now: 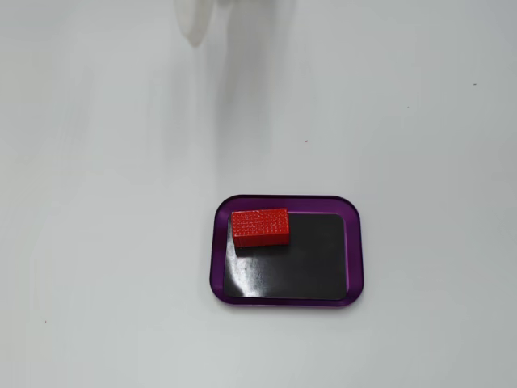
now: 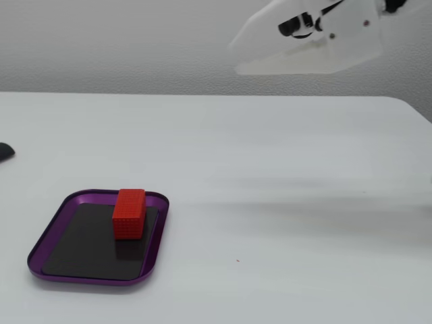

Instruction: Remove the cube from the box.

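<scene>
- Fixed view from above: the cube is seen lying inside the box, tucked into the upper-left corner of the black bottom, close against the purple rim on two sides.
- Long axis of the cube is noted as running left to right in that view, parallel to the upper rim of the box.
- In the lower, side-on fixed view the cube is presented end-on, toward the far edge of the box; it rests flat and nothing is touching it.
- The hand is recorded high above the table in the side-on view, at upper right, well apart from the box and unloaded.
- From above, only a blurred white part of the hand is caught at the top edge, up and to the left of the box.
- State of the hand: white fingers blend into one pale shape against the wall; whether they are spread or pressed together cannot be told.
- Key relation: the cube lies down and to the left of the hand in the side-on view, with bare table between.
- Judgement: the task is not yet begun; a grip across the short width of the cube is favoured, though the near rim leaves little room for a finger on the upper side.
</scene>
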{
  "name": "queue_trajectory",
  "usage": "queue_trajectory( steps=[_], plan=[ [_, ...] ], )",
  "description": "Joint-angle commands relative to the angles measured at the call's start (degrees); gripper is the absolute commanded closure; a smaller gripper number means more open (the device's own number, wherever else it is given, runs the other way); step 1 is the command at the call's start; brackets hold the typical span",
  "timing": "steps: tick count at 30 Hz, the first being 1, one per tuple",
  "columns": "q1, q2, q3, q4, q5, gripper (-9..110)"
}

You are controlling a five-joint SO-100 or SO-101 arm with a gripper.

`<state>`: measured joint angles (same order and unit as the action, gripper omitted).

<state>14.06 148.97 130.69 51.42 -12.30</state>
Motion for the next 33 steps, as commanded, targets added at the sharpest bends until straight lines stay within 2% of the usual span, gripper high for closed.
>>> queue_trajectory(
  steps=[1, 7, 14, 33],
  plan=[
    [-0.2, -20.4, -16.7, 4.6, -0.3, 93],
    [-1.1, -45.3, -40.8, 15.1, -0.3, 80],
    [-4.0, -60.9, -58.9, 23.6, -0.3, 79],
    [-8.9, -72.2, -60.6, 19.5, 1.3, 78]
  ],
)
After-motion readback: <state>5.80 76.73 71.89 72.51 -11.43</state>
